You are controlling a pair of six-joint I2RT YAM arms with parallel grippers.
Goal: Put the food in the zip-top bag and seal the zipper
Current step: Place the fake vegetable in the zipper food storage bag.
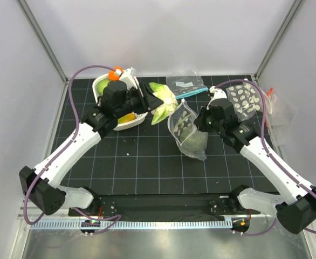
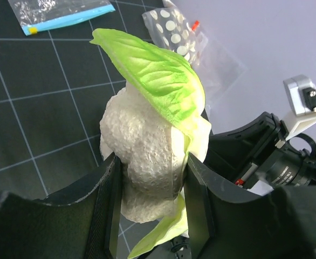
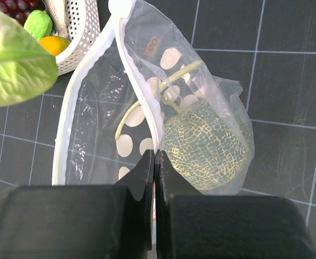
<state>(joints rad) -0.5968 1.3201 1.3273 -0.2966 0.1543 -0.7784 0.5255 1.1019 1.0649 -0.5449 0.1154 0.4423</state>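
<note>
With the melon (image 3: 204,151) lying inside the zip-top bag (image 1: 182,121) at mid-frame, the right hand (image 3: 154,162) is pinching its unsealed zipper (image 3: 139,81) while the left hand (image 2: 151,178) is gripping the cauliflower (image 2: 139,140) just up-left of it, other toy fruit (image 3: 39,24) waiting in the white basket (image 3: 85,27).

On black gridded worktop (image 1: 142,162): white basket (image 1: 100,85) just left of left pincer (image 1: 154,103); teal-strip clear bag (image 1: 186,85) flat, beyond and right of it; dotted bag (image 1: 243,102) right of right pincer (image 1: 199,122).

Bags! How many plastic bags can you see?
3: the zip-top bag holding the melon, pinched by the right gripper; a teal-strip bag behind it; a dotted bag at the back right. Clear plastic far right may be another.
</note>
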